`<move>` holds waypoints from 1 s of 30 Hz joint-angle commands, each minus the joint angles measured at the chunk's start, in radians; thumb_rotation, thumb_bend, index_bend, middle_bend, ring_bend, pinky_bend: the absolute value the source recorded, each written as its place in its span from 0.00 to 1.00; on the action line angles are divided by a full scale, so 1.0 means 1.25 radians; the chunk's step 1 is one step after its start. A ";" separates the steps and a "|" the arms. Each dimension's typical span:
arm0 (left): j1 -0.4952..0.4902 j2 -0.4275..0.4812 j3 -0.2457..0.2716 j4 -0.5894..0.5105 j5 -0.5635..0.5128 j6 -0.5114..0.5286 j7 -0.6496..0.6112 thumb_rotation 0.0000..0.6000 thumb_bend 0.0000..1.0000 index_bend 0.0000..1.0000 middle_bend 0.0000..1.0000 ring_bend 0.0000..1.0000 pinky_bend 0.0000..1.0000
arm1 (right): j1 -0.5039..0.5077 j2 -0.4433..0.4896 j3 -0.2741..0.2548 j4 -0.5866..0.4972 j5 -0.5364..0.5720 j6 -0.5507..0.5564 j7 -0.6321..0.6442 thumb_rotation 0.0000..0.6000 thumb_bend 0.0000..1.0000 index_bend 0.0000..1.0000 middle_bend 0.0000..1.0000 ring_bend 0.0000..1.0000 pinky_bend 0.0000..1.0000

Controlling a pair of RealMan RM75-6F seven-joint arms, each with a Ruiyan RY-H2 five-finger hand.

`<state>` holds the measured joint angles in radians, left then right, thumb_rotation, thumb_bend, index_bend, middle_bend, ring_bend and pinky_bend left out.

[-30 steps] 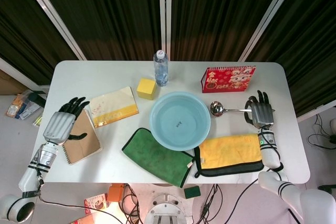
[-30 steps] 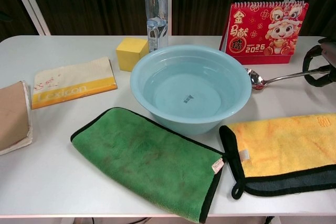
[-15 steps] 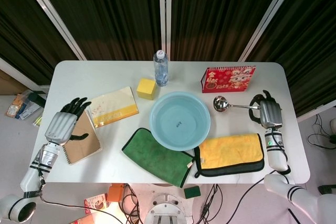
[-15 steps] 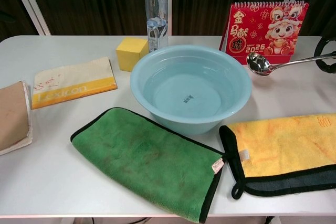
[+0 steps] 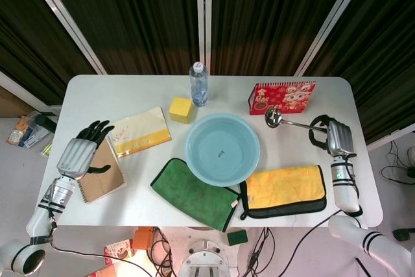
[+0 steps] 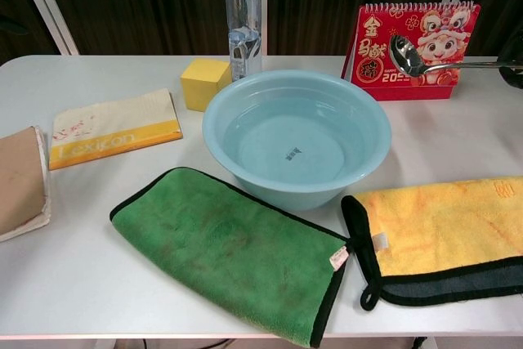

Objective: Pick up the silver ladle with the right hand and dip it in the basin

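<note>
The right robot hand (image 5: 329, 137) grasps the ladle (image 5: 285, 121) by the far end of its handle, holding it clear of the surface (image 5: 130, 95). The handle runs roughly level, and the bowl hangs in front of the calendar (image 5: 282, 97), just beyond the right rim of the basin (image 5: 222, 148), not over the water. The left robot hand (image 5: 81, 152) hovers over the notebook (image 5: 104, 173) at the left side, fingers spread, grasping nothing. A green cloth (image 5: 191, 192) and a yellow cloth (image 5: 285, 189) lie in front of the basin.
</note>
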<state>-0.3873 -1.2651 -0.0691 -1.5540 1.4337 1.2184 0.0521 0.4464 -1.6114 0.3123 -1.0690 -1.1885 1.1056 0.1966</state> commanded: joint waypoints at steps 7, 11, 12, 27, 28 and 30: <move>0.000 0.001 0.001 0.001 0.005 0.003 -0.004 1.00 0.10 0.12 0.05 0.04 0.20 | -0.003 0.026 0.009 -0.053 0.023 -0.006 -0.013 1.00 0.58 0.86 0.48 0.61 0.85; 0.000 0.001 0.001 0.001 0.004 0.003 -0.005 1.00 0.10 0.12 0.05 0.04 0.19 | -0.002 0.033 0.013 -0.068 0.029 -0.009 -0.013 1.00 0.58 0.86 0.53 0.66 0.87; 0.000 0.001 0.001 0.001 0.004 0.002 -0.005 1.00 0.10 0.12 0.05 0.04 0.19 | -0.002 0.036 0.013 -0.074 0.031 -0.011 -0.012 1.00 0.58 0.86 0.54 0.67 0.87; 0.006 0.008 -0.001 0.006 0.004 0.013 -0.026 1.00 0.10 0.12 0.05 0.04 0.20 | 0.017 0.088 0.019 -0.187 0.031 -0.013 -0.064 1.00 0.58 0.84 0.70 0.76 0.87; 0.007 0.010 -0.002 0.007 0.004 0.015 -0.028 1.00 0.10 0.12 0.05 0.04 0.20 | 0.021 0.091 0.018 -0.195 0.028 -0.014 -0.073 1.00 0.58 0.83 0.70 0.76 0.87; 0.009 0.013 -0.004 0.006 0.004 0.019 -0.033 1.00 0.10 0.12 0.05 0.04 0.19 | 0.031 0.097 0.015 -0.214 0.019 -0.016 -0.093 1.00 0.58 0.83 0.72 0.76 0.87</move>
<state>-0.3773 -1.2494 -0.0730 -1.5461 1.4387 1.2410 0.0117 0.4740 -1.4989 0.3336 -1.3200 -1.1560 1.0885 0.0974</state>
